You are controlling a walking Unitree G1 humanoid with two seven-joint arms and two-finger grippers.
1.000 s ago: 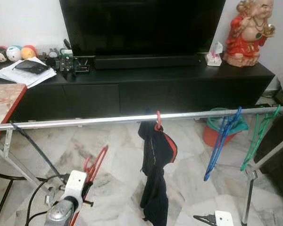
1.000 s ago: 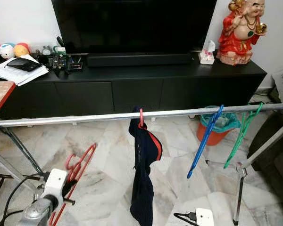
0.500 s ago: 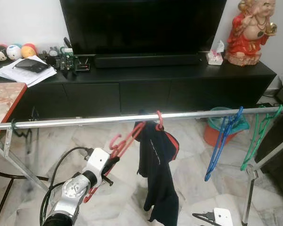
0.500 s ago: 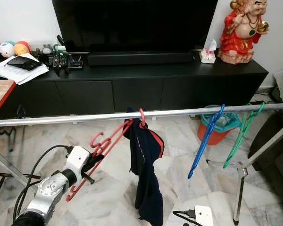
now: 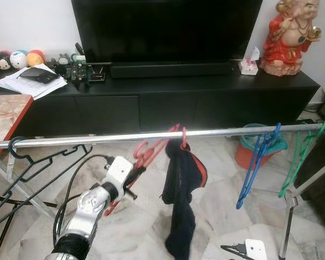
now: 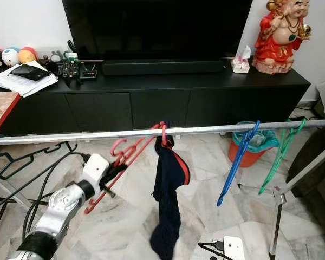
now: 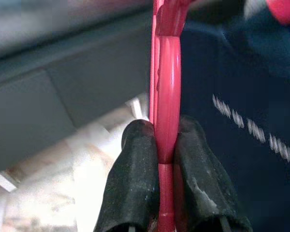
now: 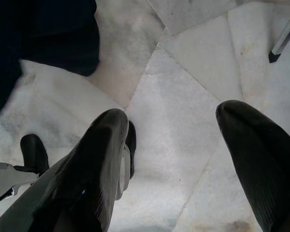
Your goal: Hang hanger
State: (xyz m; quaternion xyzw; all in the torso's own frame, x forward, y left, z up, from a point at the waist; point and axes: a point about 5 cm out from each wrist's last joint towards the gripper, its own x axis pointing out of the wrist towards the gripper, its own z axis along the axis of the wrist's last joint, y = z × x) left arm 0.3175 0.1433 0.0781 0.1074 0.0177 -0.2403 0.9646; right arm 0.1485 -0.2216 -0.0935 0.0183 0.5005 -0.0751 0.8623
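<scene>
The red hanger [image 5: 146, 154] is pinched flat between the fingers of the left gripper [image 7: 165, 159], its hook raised ahead of the gripper, close to the rail [image 5: 97, 140], a short way left of the dark garment [image 5: 181, 184]. It is judged light, stiff and smooth (liable to pivot), so the bar is best gripped squarely. The right gripper [image 8: 174, 145] hangs spread wide.

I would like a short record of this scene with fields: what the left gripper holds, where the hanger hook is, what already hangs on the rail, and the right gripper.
left gripper: shut on the red hanger, fingers pinching its bar
hanger hook: still just below the metal rail, a short way left of the dark garment
already on rail: dark garment on a red hook, blue hanger, green hanger, black hangers at the robot's left end
right gripper: open, low over the marble floor, holding nothing
</scene>
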